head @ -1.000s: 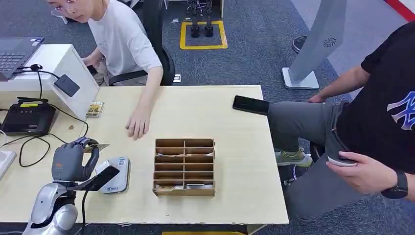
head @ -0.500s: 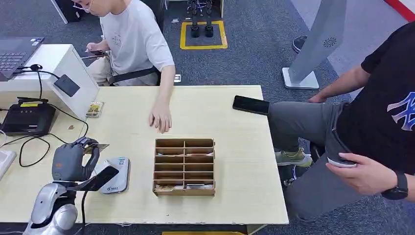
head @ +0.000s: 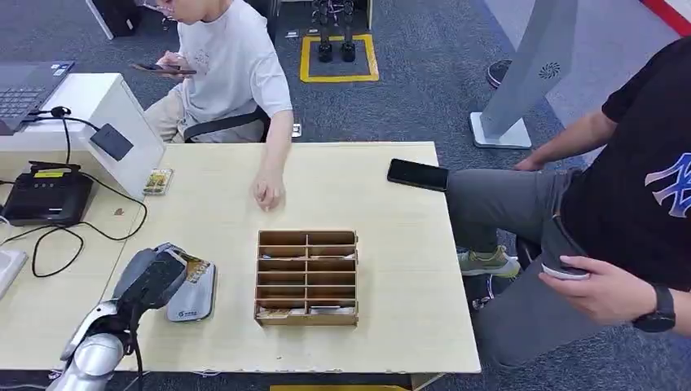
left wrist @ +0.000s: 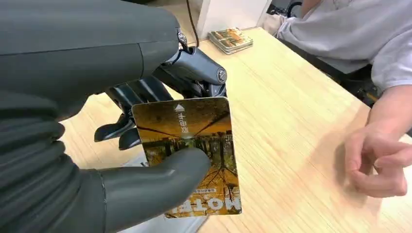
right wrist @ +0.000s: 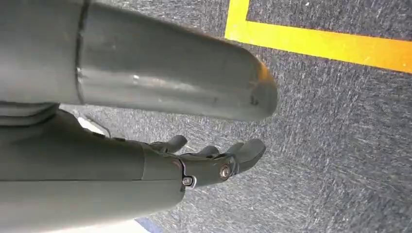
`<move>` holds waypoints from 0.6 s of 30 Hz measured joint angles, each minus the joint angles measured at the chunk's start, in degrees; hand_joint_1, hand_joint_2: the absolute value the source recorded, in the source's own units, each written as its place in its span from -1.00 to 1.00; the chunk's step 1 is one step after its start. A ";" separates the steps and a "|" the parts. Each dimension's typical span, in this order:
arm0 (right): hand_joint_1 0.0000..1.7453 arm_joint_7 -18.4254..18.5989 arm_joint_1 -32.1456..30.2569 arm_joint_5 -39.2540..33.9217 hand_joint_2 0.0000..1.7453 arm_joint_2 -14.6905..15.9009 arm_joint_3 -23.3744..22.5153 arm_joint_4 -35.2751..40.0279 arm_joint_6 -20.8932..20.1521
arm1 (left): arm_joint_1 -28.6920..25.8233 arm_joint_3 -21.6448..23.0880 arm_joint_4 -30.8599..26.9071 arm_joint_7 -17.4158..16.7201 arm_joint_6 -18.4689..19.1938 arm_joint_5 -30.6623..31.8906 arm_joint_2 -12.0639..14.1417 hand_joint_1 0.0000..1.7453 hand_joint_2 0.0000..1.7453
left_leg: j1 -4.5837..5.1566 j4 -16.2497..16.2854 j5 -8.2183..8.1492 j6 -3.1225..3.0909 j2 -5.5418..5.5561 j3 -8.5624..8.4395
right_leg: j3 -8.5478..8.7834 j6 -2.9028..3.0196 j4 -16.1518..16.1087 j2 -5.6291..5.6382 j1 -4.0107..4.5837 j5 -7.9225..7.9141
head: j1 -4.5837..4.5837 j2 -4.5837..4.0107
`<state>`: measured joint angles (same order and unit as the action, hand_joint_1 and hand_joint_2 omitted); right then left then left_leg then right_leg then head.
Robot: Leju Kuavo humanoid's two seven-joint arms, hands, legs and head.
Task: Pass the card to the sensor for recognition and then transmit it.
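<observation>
In the head view, the left hand (head: 155, 275) is seen low over the pale wooden tabletop (head: 391, 244), directly above the white card sensor (head: 194, 295), which is partly covered by it. The hotel key card (head: 192, 265) is held at the hand's far edge, over the sensor. A wooden compartment organizer (head: 307, 277) is placed just beside the sensor, and a black phone (head: 417, 174) lies near the tabletop's far right edge. A person's hand (head: 267, 191) is rested on the tabletop beyond the organizer. A stack of cards (head: 158, 181) is set against a white box (head: 106, 102).

In the left wrist view, the card (left wrist: 194, 145), printed in orange and yellow, is pinched between the thick grey thumb and the dark fingers (left wrist: 141, 92) behind it, with the thumb pressed across its face. The stack of cards (left wrist: 231, 40) and the person's hand (left wrist: 379, 160) are shown beyond it on the tabletop.

In the right wrist view, the right hand (right wrist: 209, 160) is seen hanging over grey carpet (right wrist: 340, 145) crossed by a yellow line (right wrist: 320, 43); its fingers (right wrist: 248, 150) are spread apart and nothing is held.
</observation>
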<state>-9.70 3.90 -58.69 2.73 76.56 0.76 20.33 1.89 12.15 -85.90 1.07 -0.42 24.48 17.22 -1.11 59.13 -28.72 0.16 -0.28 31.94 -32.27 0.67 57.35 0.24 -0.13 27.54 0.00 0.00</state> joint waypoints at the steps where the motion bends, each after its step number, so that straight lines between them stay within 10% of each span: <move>1: -1.00 0.00 0.00 0.00 -1.00 -0.02 0.00 -0.02 0.02 | 0.14 -0.07 -0.02 -0.02 0.11 -0.09 0.00 1.00 1.00 | 0.00 0.00 0.00 0.00 0.00 0.00 | 0.00 0.00 0.00 0.00 0.00 0.00 | 0.00 0.00; 18: -1.00 -0.02 0.00 -0.90 -1.00 -0.46 1.12 -0.11 0.72 | 0.22 -0.13 0.44 -1.90 -0.90 3.80 -0.02 1.00 1.00 | 0.00 0.00 0.00 0.00 0.00 0.01 | 0.00 0.00 0.00 0.00 0.00 0.00 | 0.02 0.00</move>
<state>-9.73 3.90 -59.58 2.27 77.68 0.66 21.05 2.11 12.02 -85.46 -0.83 -1.31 28.28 17.20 -1.11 59.13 -28.72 0.16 -0.28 31.95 -32.27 0.67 57.35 0.24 -0.13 27.54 0.02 0.00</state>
